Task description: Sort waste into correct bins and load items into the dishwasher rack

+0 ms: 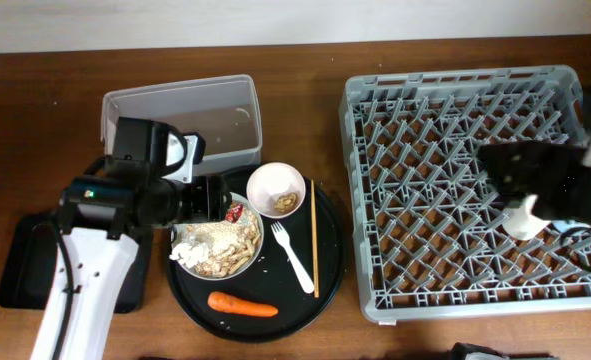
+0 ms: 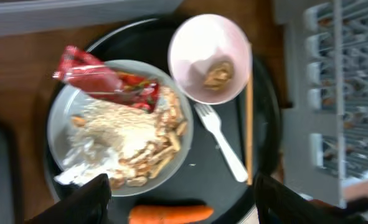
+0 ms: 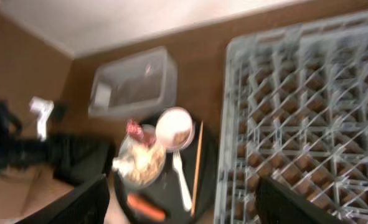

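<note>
Brown wooden tabletop (image 1: 305,60) lies under all of it. Closest to me, my left gripper (image 2: 180,186) hangs over the round black tray (image 1: 325,290), its two fingers (image 2: 87,199) spread wide with nothing between them. Right beneath sits the grey-white plate (image 2: 58,127), heaped with beige crumbly scraps (image 2: 124,127) and peanuts (image 2: 165,149). White crumpled tissue (image 2: 84,165) lies at one edge of the heap, and the red snack wrapper (image 2: 99,78) rests across the opposite rim. Near my fingertips the orange carrot (image 2: 171,213) lies on the tray, clear of the plate.

Beside the plate stands the small white bowl (image 2: 193,40) with a few brown scraps (image 2: 218,73) inside. The white plastic fork (image 2: 224,146) lies on the tray with its tines toward the bowl, and the thin wooden chopstick (image 2: 248,112) lies straight just beyond it.

Farther off, the clear plastic tub (image 1: 180,120) stands behind the tray. The shallow black rectangular tray (image 1: 20,270) lies to the left, partly under my left arm (image 1: 85,290). Farthest, the grey dishwasher rack (image 1: 445,150) fills the right of the table. My right gripper (image 3: 182,182) is above it, fingers wide apart and holding nothing. A small white shape (image 1: 525,222) shows under my right arm (image 1: 545,175); I cannot tell what it is.
</note>
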You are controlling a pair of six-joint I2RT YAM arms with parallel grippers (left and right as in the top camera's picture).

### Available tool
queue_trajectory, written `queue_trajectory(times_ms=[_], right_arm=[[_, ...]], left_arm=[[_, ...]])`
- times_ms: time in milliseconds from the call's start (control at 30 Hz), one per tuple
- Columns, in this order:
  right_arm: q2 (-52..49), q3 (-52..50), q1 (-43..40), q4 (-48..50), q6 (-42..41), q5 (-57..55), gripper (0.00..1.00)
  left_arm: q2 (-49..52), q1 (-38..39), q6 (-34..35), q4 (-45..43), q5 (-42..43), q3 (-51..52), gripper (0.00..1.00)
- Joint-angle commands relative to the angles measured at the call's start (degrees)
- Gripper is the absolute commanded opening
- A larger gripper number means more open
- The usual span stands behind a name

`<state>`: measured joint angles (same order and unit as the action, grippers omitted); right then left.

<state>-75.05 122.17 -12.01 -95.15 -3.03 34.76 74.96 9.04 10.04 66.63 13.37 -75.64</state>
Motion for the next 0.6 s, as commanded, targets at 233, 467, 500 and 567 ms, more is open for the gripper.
queue_trajectory(times_ms=[233,467,500,567], right_arm=[[-13.4,-3.85,31.78,5.51,-7.85,-23.87,0.82],[-11.89,-3.85,29.55,4.72,-8.44,-23.89,0.85],[-11.89,-3.85,29.55,4.61,-8.44,-23.89,0.86],[-11.93,-3.85,29.57,4.42,-8.44,-23.89,0.86]], left_arm=[[6.36,1.31,4.66,0.2,-8.68,-0.15,0.64],[21.16,9.09,8.44,-10.75,-9.75,-0.13,0.65],[22.45,9.7,8.46,-13.22,-9.77,-0.11,0.64],[26.16,11.76,10.34,-17.42,-10.05,-0.11,0.63]])
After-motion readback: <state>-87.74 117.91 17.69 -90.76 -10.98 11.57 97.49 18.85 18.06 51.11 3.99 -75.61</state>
